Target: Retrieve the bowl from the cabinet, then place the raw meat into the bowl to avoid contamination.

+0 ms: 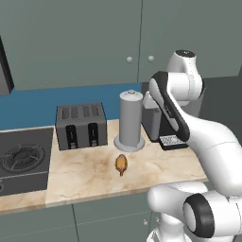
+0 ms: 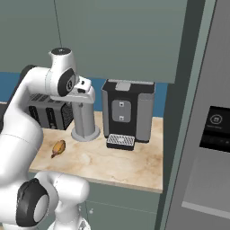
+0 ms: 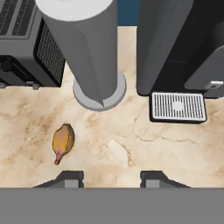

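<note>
So the raw meat (image 3: 63, 141) lies on the marble tabletop (image 3: 144, 144), down-left of the pincer (image 3: 112, 177), just before the grey canister (image 3: 89, 52). Pincer's tips stand apart, holding nothing, well above the tabletop.

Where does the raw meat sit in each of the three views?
Left base view: raw meat on the counter, just in front of the grey canister.
Right base view: lower left, left of and in front of the canister's base.
Hand view: lower left, below the canister.
Shared landmark: the grey canister.
</note>
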Controlling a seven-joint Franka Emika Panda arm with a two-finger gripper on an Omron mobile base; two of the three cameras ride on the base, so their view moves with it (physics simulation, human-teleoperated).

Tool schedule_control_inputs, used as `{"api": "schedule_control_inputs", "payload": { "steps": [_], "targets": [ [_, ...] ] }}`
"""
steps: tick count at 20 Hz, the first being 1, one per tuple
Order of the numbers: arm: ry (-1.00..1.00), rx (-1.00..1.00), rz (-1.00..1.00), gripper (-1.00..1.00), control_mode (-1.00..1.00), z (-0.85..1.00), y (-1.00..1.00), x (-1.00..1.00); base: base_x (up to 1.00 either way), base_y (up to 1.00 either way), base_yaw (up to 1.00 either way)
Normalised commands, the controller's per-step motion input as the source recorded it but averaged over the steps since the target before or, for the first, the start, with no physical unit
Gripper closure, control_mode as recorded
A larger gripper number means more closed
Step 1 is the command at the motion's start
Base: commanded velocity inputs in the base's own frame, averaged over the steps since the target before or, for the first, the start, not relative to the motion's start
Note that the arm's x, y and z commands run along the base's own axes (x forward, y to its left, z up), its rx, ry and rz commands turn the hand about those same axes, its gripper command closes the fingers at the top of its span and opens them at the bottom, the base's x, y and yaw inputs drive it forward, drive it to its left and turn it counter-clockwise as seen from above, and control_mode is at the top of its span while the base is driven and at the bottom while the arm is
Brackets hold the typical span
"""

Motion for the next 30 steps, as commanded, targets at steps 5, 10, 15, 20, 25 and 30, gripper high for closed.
{"api": "schedule_control_inputs", "payload": {
  "steps": [5,10,15,20,25,30],
  "targets": [
    [0.0,0.0,0.0,-1.0,-1.0,0.02,0.02,-0.03,0.0,0.0,0.0],
    [-0.1,0.0,0.0,-1.0,-1.0,0.24,0.02,-0.18,0.0,0.0,0.0],
    [-0.14,0.0,0.0,-1.0,-1.0,0.4,0.01,-0.2,0.0,0.0,0.0],
    [-0.18,0.0,0.0,-1.0,-1.0,0.59,0.08,-0.13,0.0,0.0,0.0],
    [-0.17,0.0,0.0,-1.0,-1.0,0.7,0.13,-0.06,0.0,0.0,0.0],
    [-0.13,0.0,0.0,-1.0,-1.0,0.61,0.08,-0.01,0.0,0.0,0.0]
  ]
}}
